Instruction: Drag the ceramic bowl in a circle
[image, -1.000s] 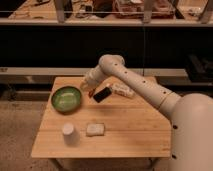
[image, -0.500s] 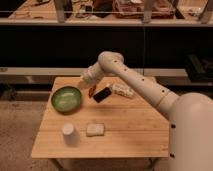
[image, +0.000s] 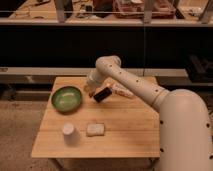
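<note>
The ceramic bowl (image: 67, 98) is round, shallow and glossy green with a darker rim. It sits on the left part of the wooden table (image: 125, 130). My gripper (image: 88, 90) hangs at the end of the white arm just right of the bowl's rim, close to it, above the table's back left area. It does not touch the bowl.
A black rectangular object (image: 102, 94) lies right of the gripper. A white packet (image: 121, 91) lies behind it. A small white cup (image: 68, 131) and a pale sponge-like block (image: 95, 129) sit near the front left. A dark counter and shelves stand behind the table.
The gripper has moved down a little, still near the bowl's right rim. The bowl and the other objects have not moved.
</note>
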